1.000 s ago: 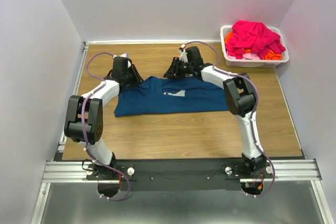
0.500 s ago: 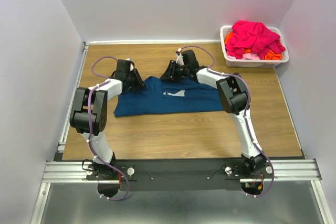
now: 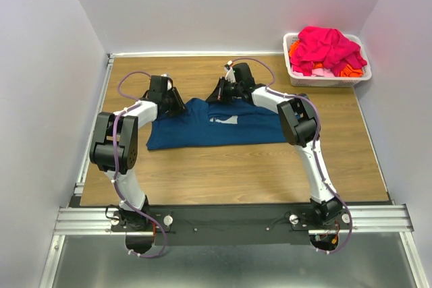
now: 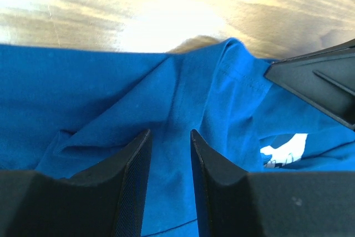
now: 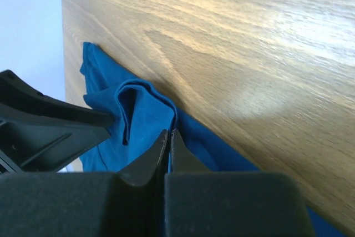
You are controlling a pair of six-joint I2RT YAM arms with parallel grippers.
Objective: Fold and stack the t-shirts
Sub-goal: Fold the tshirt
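At blue t-shirt point(image 3: 216, 126) far edge: right claw point(image 3: 221, 92) pinching raised edge fold; left claw point(image 3: 177, 104), jaws narrowly apart, astride cloth at left corner. Shirt flat on desk point(image 3: 236, 173), long axis left-right, body nearward of both claws.

Left arm point(image 3: 138, 114), right arm point(image 3: 317, 166): white links, bulky black joint housings. Purple cable point(image 3: 122, 85) trails back from each gripper. Left gripper point(image 4: 169, 142): black fingers, finely ribbed inner pads point(image 4: 136, 187). Right gripper point(image 5: 168, 137): black wedge tips. Bases on slotted aluminium rail point(image 3: 88, 220).
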